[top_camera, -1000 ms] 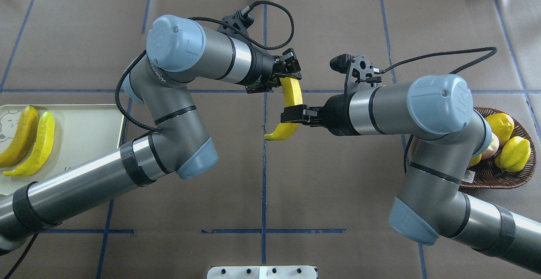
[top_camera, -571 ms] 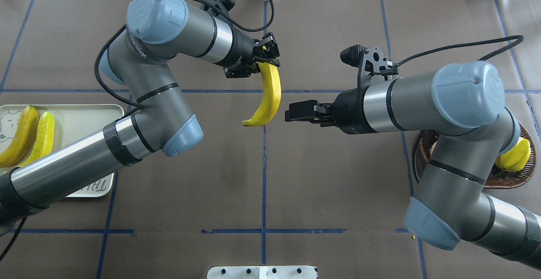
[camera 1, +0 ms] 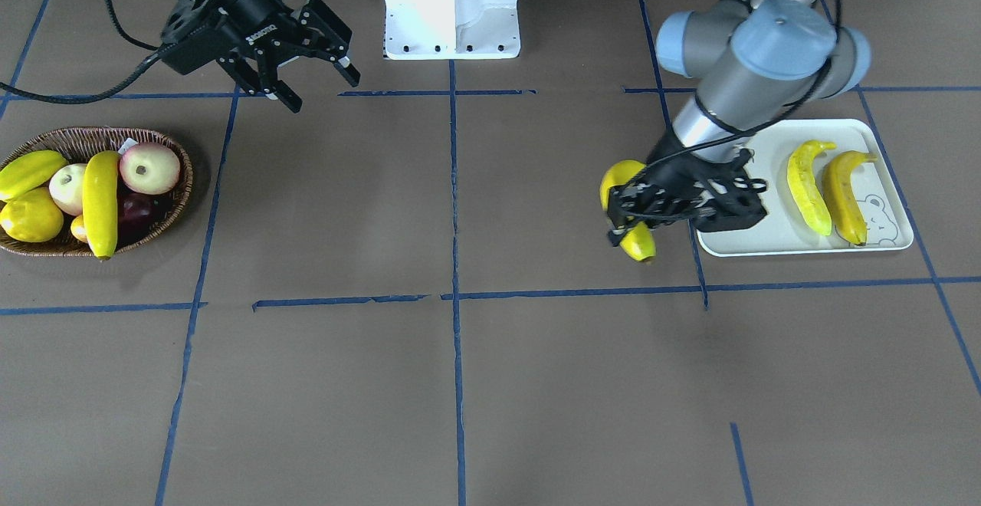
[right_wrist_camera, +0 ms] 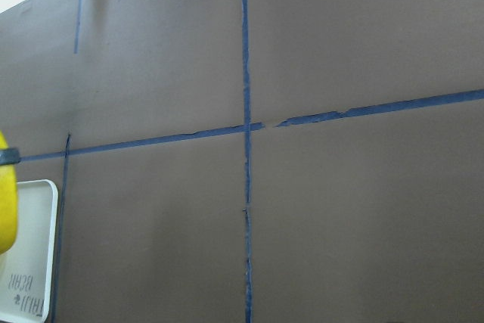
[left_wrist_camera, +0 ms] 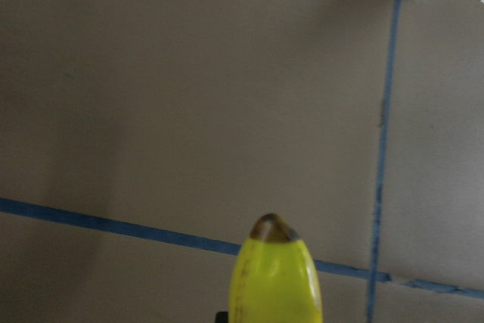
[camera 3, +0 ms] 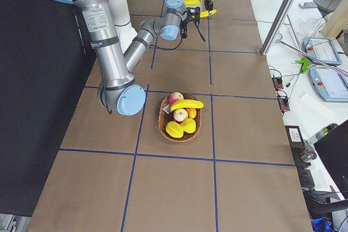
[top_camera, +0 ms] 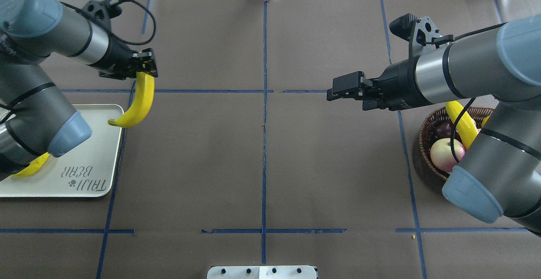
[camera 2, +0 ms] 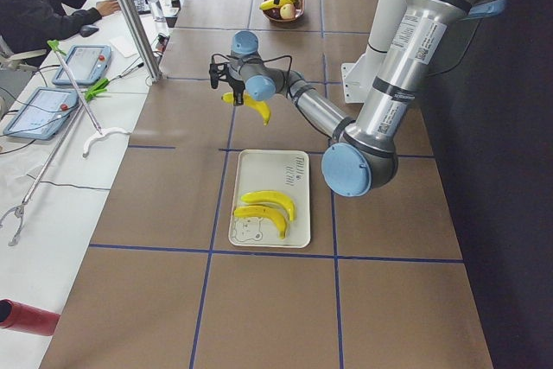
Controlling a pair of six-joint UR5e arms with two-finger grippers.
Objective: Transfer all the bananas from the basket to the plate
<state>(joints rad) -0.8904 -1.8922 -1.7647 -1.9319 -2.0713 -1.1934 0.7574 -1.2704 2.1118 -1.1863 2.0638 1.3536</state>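
Two bananas (camera 1: 805,184) lie side by side on the white plate (top_camera: 93,143), at the end that carries the bear face. A third banana (top_camera: 139,103) hangs from the left tool (top_camera: 146,71), which is clamped on its upper end. The fruit curves downward, clear of the desk (top_camera: 262,165), and its lower tip is close to the plate's corner on the side toward the desk's middle. The overhead view puts that tip over the corner and the front-facing view puts it just beside the edge, so I cannot tell which holds. The fourth banana (camera 1: 100,203) lies in the wicker basket (camera 1: 182,184) at the other end of the desk. It rests lengthwise among two pale apples (camera 1: 146,169), a dark red fruit (camera 1: 134,215) and stubby yellow fruits (camera 1: 29,218). The right tool (camera 1: 322,88) hangs in the air with its fingers spread wide and empty. It is near the basket, on the side toward the desk's middle, and well apart from the left tool.
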